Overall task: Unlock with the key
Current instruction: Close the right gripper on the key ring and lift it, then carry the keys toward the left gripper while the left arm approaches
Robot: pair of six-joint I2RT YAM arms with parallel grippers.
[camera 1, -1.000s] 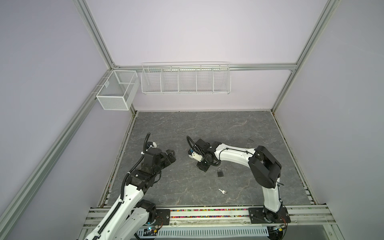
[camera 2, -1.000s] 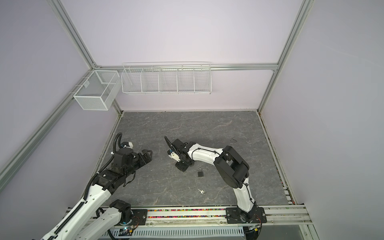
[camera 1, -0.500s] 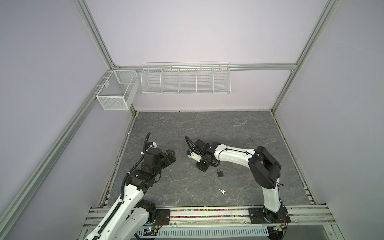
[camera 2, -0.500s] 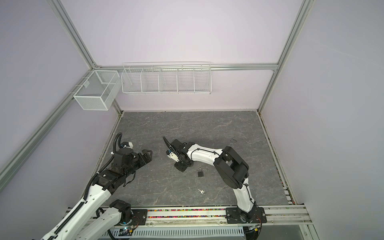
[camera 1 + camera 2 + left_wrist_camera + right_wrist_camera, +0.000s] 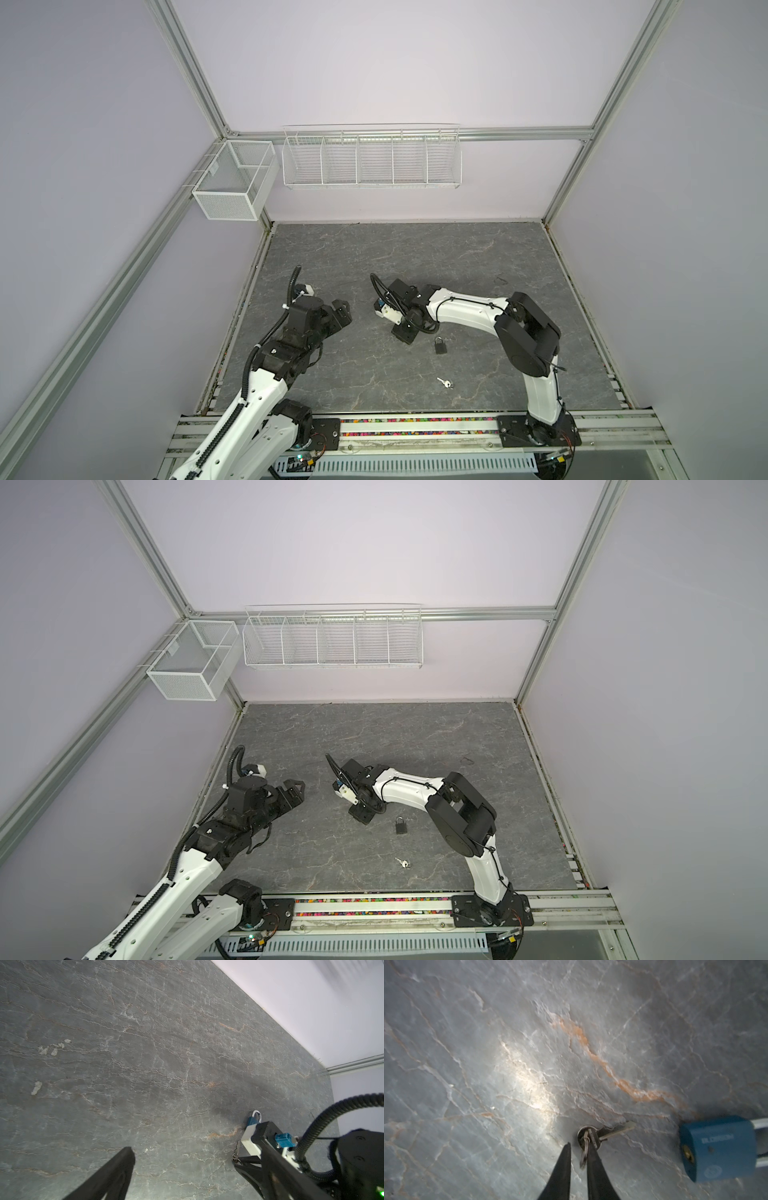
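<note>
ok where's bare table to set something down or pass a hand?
Bare: back half of the table, from the back wall to the left gripper and right gripper; also the front-left patch between the left arm and the front key. Crowded: centre, where right gripper, keyring and padlock sit close.

Two white-and-black arms rise from the bottom edge. The left arm (image 5: 257, 399), lower left, stretches toward centre, the left gripper (image 5: 343, 318) spread wide. The right arm (image 5: 467, 311), lower right, bends back leftward to mid-frame — the right gripper (image 5: 579, 1147) points down, fingertips nearly together, a narrow gap showing.
</note>
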